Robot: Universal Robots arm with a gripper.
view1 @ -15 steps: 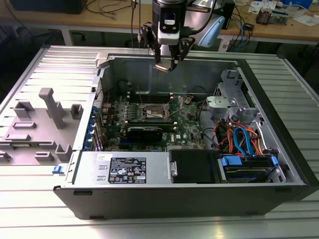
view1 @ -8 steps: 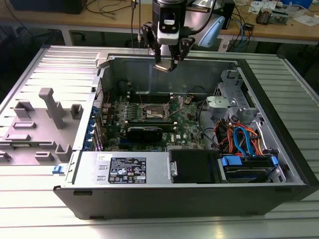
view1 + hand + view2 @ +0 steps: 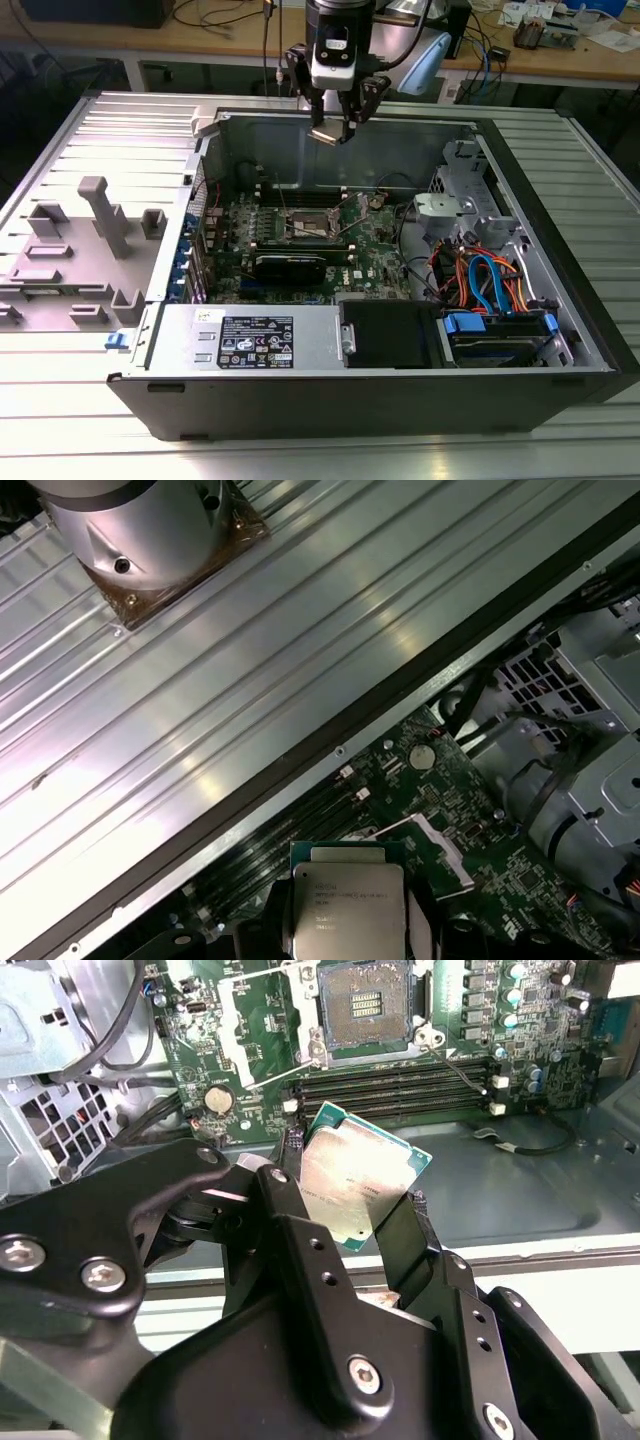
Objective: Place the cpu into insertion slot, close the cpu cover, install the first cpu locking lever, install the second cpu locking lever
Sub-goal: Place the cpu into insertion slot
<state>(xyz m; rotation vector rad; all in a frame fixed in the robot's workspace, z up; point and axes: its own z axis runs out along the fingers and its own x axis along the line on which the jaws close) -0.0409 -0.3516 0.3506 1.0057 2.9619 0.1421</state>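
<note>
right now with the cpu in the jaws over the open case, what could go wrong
1. The jaws pinch the cpu by its edges, high above the board; a slip could drop it onto the insertion slot.
2. The cpu looks tilted in the second wrist view, so it might land crooked.
3. The open cpu cover beside the slot could snag it.

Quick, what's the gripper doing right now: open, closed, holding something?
Gripper: closed on the cpu, held clear of the insertion slot.
</note>
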